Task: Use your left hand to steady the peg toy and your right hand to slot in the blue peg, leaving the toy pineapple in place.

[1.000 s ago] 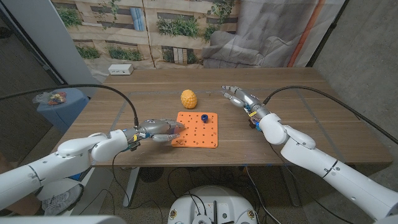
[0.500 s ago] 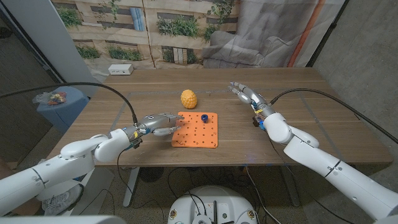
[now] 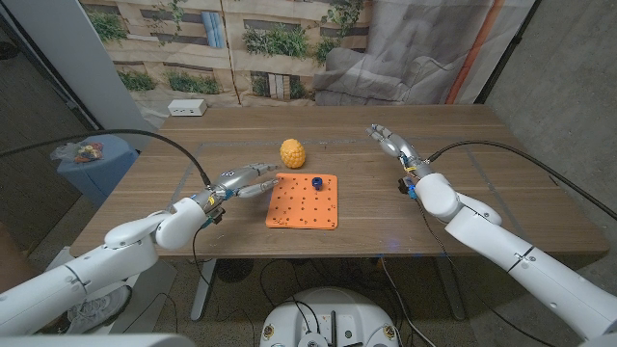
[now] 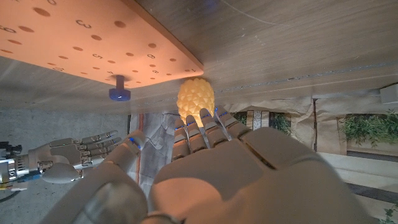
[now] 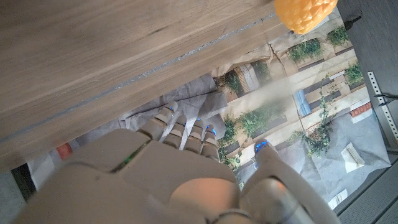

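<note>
- Two hands hover above the table (image 3: 501,183), both with nothing in them and fingers apart.
- Left hand (image 3: 243,180) reaches toward the orange peg toy's (image 3: 304,204) left edge, fingertips just beside it; whether they touch, I cannot tell.
- Blue peg (image 3: 315,180) stands upright on the toy near its far edge.
- Pineapple (image 3: 293,152) sits just beyond the toy's far left corner.
- Right hand (image 3: 390,142) is well to the right of the toy, fingers extended.

Peg toy (image 4: 81,43) cut by left wrist frame edge; toy pineapple (image 5: 306,14) cropped in right wrist view.
</note>
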